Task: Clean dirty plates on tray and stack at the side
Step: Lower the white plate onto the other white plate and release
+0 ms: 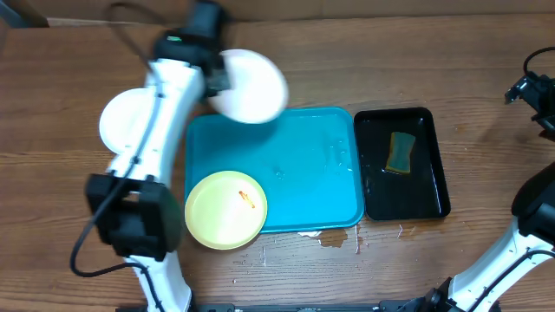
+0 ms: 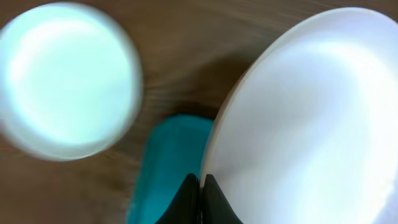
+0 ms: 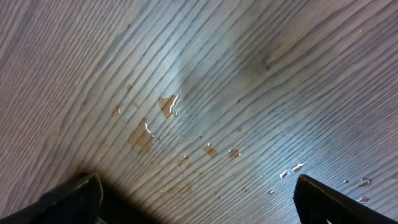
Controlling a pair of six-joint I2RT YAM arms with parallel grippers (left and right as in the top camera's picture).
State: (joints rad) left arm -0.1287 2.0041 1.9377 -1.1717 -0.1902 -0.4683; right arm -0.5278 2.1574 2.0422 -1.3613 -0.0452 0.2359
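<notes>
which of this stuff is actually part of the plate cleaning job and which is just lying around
Job:
held white plate, in the left gripper
white plate on the table
yellow-green plate, smeared
turquoise tray
sponge, likely the cleaner

Lying about:
black tray under the sponge
water drops on the wood

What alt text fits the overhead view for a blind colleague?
The left gripper holds a blurred white plate over the top-left corner of the turquoise tray. A second white plate lies on the table to its left, a smeared yellow-green plate sits on the tray's bottom-left corner, and a sponge lies in the black tray at right.
</notes>
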